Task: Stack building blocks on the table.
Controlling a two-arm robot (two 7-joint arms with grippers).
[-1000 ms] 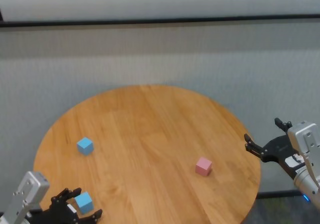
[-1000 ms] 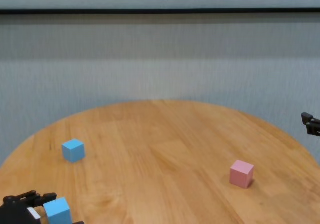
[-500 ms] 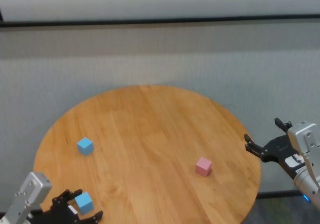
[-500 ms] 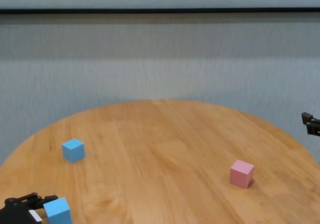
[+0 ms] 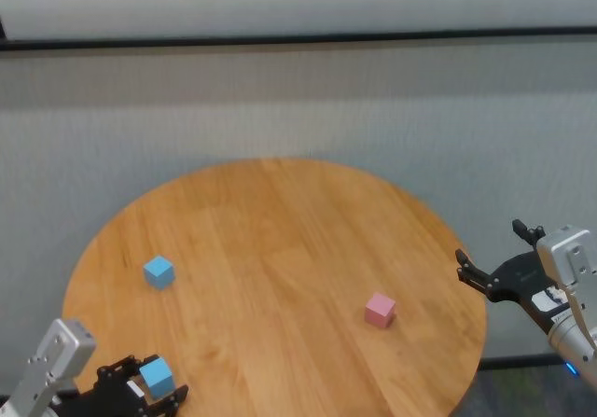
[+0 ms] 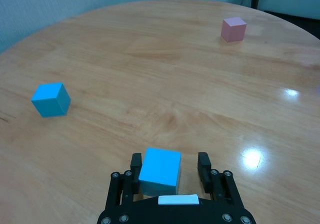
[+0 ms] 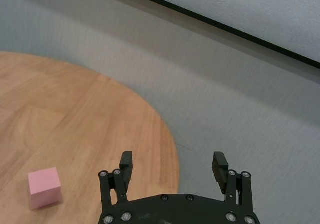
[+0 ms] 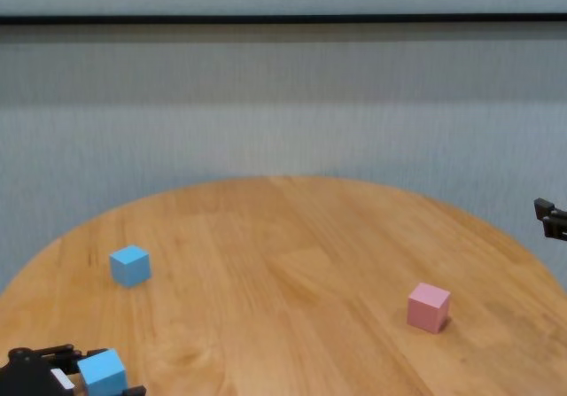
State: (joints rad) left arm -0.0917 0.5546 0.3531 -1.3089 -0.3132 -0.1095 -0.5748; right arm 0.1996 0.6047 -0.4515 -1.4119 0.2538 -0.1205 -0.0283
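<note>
No stack yet: all three blocks sit apart on the tabletop (image 5: 280, 240).

Left end effector (image 6: 169, 171) at the near left edge, fingers closing around the near blue block (image 6: 160, 171), the right one still showing a gap; block apparently still resting on the wood.

Far blue block (image 5: 159, 271) and pink block (image 5: 380, 310) untouched.

Right end effector (image 7: 173, 171) wide open, empty, off the right rim.

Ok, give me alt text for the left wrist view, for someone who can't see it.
The left gripper sits at a round wooden table with a light blue block between its open fingers. A second blue block and a pink block lie farther off, apart.
</note>
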